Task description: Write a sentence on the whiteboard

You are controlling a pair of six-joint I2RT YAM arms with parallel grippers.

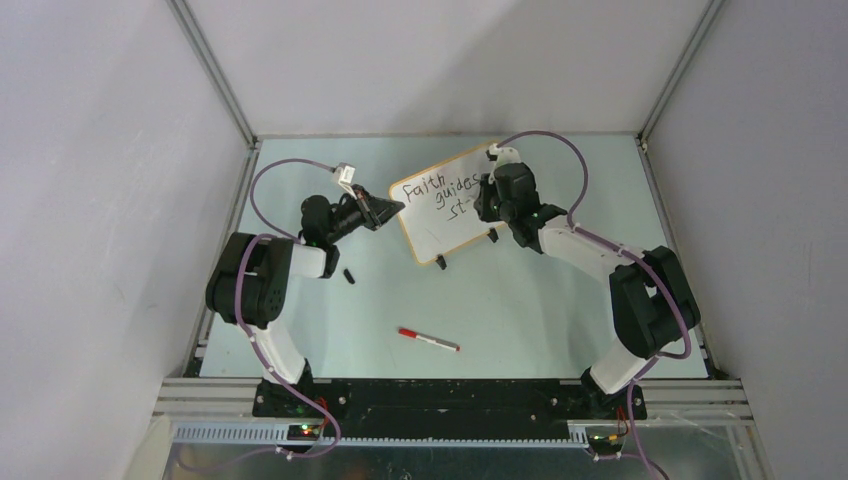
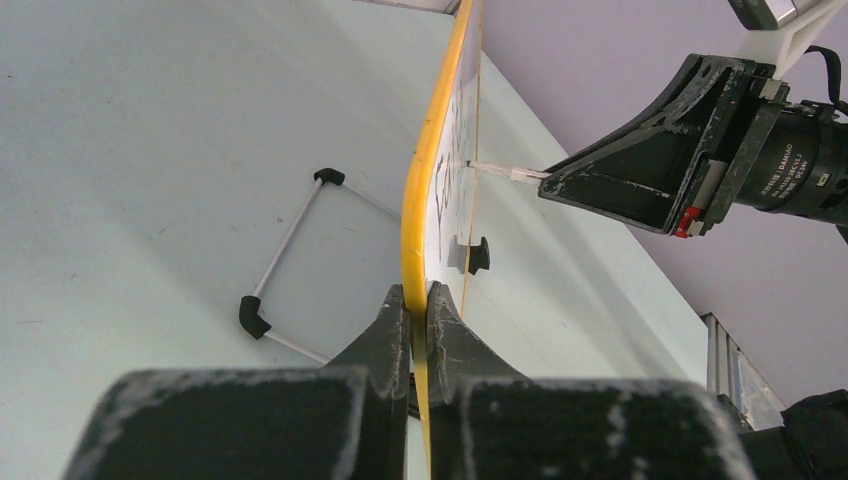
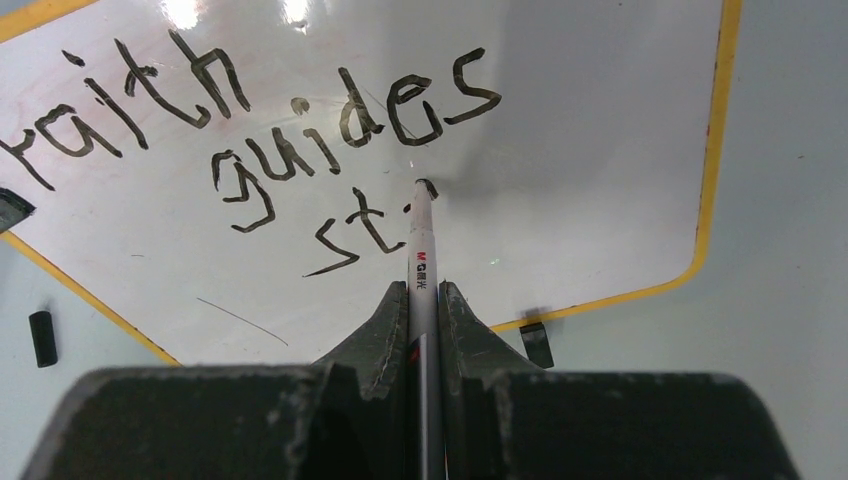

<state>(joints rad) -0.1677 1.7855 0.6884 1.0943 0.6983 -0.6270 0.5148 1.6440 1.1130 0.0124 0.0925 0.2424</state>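
The right gripper point(image 3: 423, 292), clamped on the marker point(image 3: 422, 240), seems midway through "steps"; an "e" belongs just beside its tip, the left gripper point(image 2: 418, 302) pinching the whiteboard point(image 3: 600, 120).

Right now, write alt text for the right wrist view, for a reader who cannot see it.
The right gripper is shut on a marker whose tip meets the whiteboard just right of the letters "st". The sentence, in black handwriting on three staggered lines, reads "faith guides st" across the glossy white, yellow-framed board.
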